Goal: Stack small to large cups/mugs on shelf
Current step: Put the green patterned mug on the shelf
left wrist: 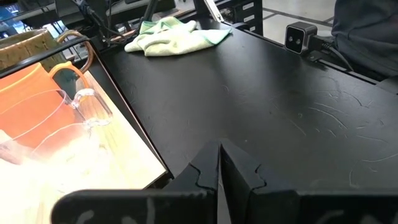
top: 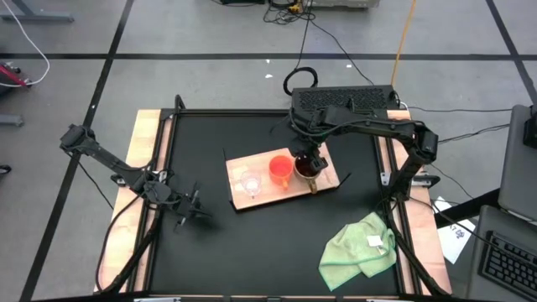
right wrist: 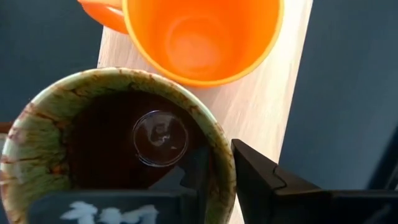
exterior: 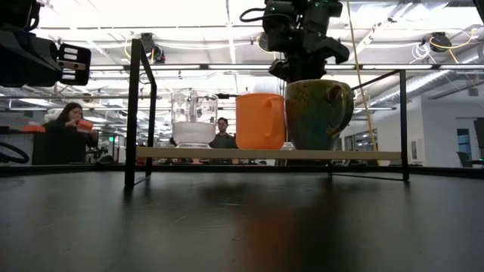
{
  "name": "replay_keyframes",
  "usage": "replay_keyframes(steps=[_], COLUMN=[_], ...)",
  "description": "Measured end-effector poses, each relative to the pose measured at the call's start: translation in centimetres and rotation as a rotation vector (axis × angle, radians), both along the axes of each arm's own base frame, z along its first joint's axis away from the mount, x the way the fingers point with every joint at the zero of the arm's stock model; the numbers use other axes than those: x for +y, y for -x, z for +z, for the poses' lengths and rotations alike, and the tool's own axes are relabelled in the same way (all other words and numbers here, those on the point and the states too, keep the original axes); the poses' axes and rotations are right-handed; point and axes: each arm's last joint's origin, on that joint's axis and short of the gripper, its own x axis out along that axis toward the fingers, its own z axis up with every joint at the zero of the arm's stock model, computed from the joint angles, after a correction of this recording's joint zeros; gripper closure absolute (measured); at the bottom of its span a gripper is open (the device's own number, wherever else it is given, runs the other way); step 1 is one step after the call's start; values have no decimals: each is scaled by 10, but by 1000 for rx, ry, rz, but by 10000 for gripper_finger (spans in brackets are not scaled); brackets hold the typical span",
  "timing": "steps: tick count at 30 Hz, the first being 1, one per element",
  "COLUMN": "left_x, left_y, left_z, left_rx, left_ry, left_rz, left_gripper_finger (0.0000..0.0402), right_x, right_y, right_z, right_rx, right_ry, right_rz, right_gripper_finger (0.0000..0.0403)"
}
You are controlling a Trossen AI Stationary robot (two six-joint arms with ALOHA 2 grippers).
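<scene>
On the light wooden shelf (top: 252, 164) three cups stand upright in a row on their bases. The clear glass cup (top: 250, 183) is at the left and the orange cup (top: 279, 170) in the middle. The dark brown mug (top: 307, 165), green-mottled at the rim, is at the right. My right gripper (right wrist: 221, 174) points down over the mug's rim (right wrist: 224, 165). It is open, one finger inside the mug and one outside. My left gripper (left wrist: 219, 168) waits shut near the table's left edge, holding nothing. My right gripper straddles the mug's rim (right wrist: 224, 165) from above, on the mug's back side. One finger (right wrist: 186, 180) is inside and one finger (right wrist: 261, 177) outside. Whether either touches the rim I cannot tell. The mug stands upright on the shelf (exterior: 340, 154).
A light green cloth (top: 361, 247) lies crumpled near the table's front right. The shelf sits raised on a black metal frame (exterior: 136, 113). Bare black tabletop (top: 252, 252) stretches in front of the shelf. People sit in the room beyond the table.
</scene>
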Motion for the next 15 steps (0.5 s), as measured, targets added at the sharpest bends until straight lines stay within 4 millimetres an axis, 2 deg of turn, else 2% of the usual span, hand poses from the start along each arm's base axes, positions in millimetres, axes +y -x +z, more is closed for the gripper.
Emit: replay_keyframes(steps=[15], left_x=[0], left_y=[0], left_z=[0], left_rx=[0], left_ry=[2], left_rz=[1], left_gripper_finger=[382], right_x=[-9], right_y=[6], right_z=[0], right_rx=[37], right_ry=[36], right_rz=[-59], right_gripper_finger=[343])
